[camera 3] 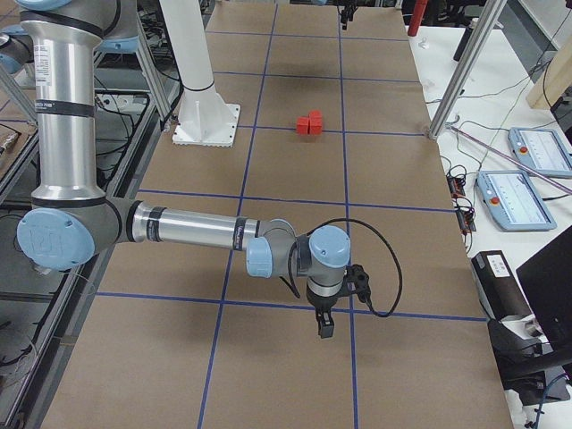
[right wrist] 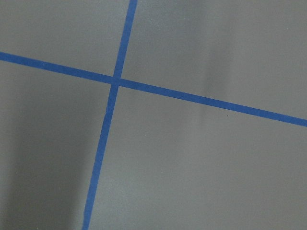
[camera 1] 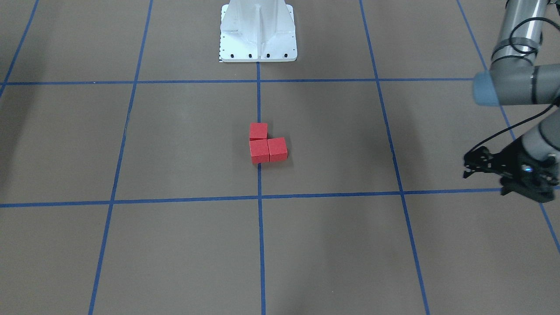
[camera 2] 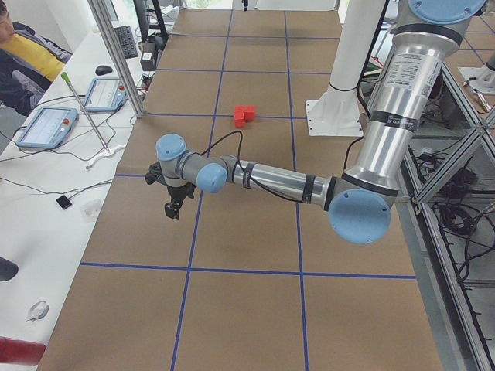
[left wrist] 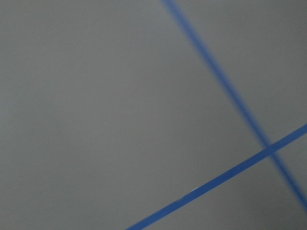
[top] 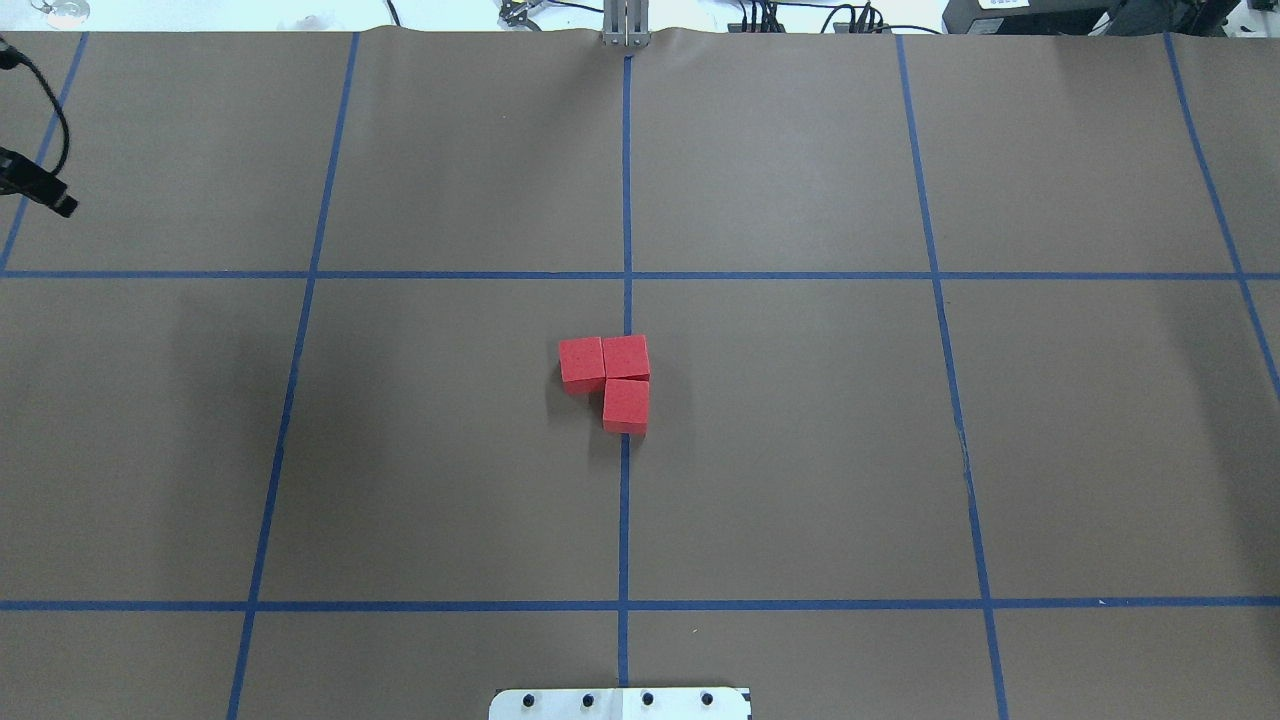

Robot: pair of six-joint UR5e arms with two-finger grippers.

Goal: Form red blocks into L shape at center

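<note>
red blocks [camera 1: 267, 148] touch in an L at center [camera 1: 306, 144] | left gripper [camera 1: 472, 166], right gripper [camera 3: 323, 326]: can't tell open or closed | reach back in and you'll knock it crooked

Table [top: 800, 450]: flat brown matte surface, gridded with blue tape lines [top: 623, 520]. Three red blocks [top: 626, 358] mid-table, lying flat and touching, forming an L. Two sit on the middle tape line; the third sits just beside the farther one, toward the robot's left. White robot base plate [camera 1: 258, 43] at robot-side edge, dark bolt heads along its rim.
</note>
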